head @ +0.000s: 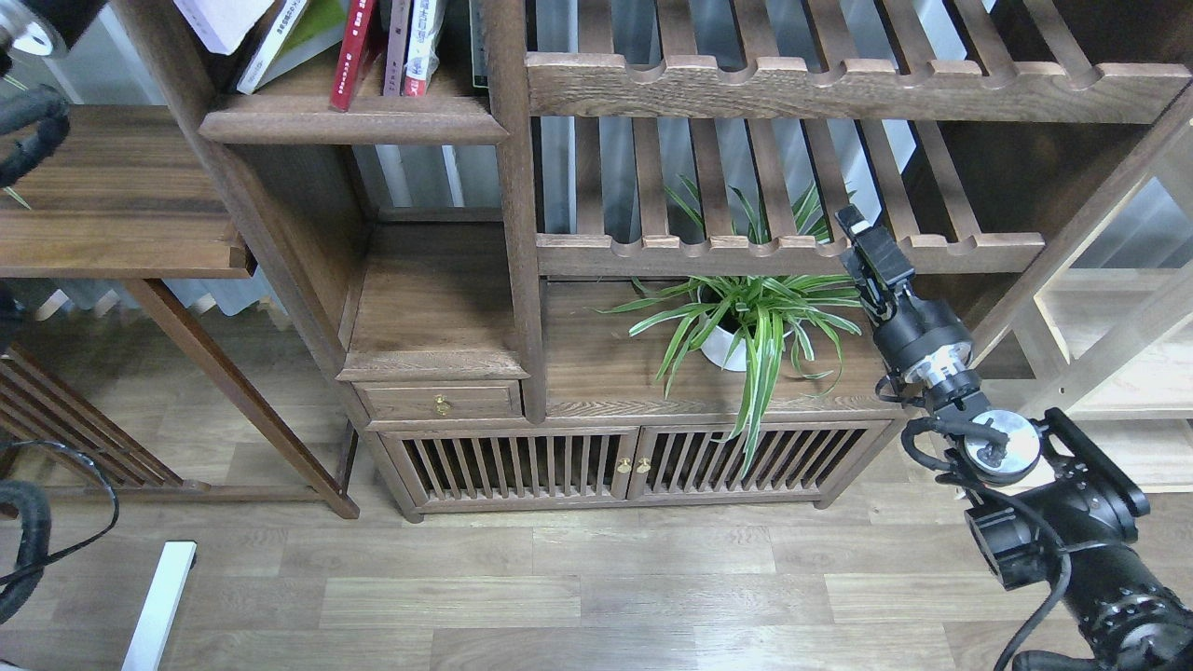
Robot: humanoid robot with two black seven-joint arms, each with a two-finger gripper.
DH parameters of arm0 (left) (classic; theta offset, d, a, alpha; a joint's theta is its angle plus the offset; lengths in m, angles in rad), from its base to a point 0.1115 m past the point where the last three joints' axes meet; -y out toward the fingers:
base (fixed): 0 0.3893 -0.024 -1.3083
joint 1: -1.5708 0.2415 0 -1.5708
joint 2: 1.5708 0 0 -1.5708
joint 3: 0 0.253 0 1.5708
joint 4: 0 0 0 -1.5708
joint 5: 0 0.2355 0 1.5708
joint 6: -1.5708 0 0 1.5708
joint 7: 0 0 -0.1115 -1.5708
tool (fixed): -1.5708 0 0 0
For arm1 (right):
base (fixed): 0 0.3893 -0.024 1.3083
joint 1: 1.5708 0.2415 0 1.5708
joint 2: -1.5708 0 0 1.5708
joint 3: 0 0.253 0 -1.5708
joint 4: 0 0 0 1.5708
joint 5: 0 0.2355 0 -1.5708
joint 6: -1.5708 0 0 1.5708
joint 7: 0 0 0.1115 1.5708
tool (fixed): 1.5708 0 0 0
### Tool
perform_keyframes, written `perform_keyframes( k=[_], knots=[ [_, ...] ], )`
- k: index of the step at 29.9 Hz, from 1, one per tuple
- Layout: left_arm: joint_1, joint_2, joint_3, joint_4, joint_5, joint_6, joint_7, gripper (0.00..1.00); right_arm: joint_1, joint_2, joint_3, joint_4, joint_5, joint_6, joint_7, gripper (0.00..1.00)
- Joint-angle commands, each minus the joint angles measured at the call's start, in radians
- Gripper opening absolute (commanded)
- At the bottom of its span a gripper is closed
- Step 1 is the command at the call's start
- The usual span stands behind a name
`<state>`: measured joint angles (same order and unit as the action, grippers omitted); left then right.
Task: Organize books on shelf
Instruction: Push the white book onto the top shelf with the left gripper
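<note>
The books [354, 47] stand and lean on the shelf [354, 119] at upper left (their tops cut off by the frame). The right pincer [862, 238] hovers empty near the potted plant [746, 321], though I cannot tell whether its fingers are open or closed.

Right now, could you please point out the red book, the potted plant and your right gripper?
red book [352, 56]: head view, on its spine.
potted plant [722, 347]: head view, on the white pot.
right gripper [862, 244]: head view, at its fingers' far end.
</note>
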<state>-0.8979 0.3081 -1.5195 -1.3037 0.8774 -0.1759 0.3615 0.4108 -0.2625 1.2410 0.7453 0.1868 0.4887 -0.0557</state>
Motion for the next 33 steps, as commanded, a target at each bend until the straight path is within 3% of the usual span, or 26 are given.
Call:
perform_keyframes(
  k=[1,11,24,29,33],
  knots=[
    [-0.047,0.000,0.039,0.064,0.000,0.004,-0.001,0.00,-0.001,0.005,0.000,0.003,0.000,0.000,0.002,0.95],
    [-0.265,-0.001,0.154,0.277,0.000,0.030,-0.013,0.00,-0.001,0.012,0.000,0.006,0.003,0.000,0.005,0.95],
    [-0.328,-0.001,0.223,0.377,-0.011,0.088,-0.016,0.01,-0.004,0.011,0.003,0.009,0.014,0.000,0.005,0.95],
    [-0.371,-0.006,0.234,0.458,-0.015,0.085,-0.061,0.03,-0.006,0.012,0.003,0.009,0.014,0.000,0.005,0.95],
    [-0.400,-0.010,0.278,0.509,-0.047,0.078,-0.067,0.03,-0.006,0.014,0.002,0.011,0.016,0.000,0.005,0.95]
  ],
)
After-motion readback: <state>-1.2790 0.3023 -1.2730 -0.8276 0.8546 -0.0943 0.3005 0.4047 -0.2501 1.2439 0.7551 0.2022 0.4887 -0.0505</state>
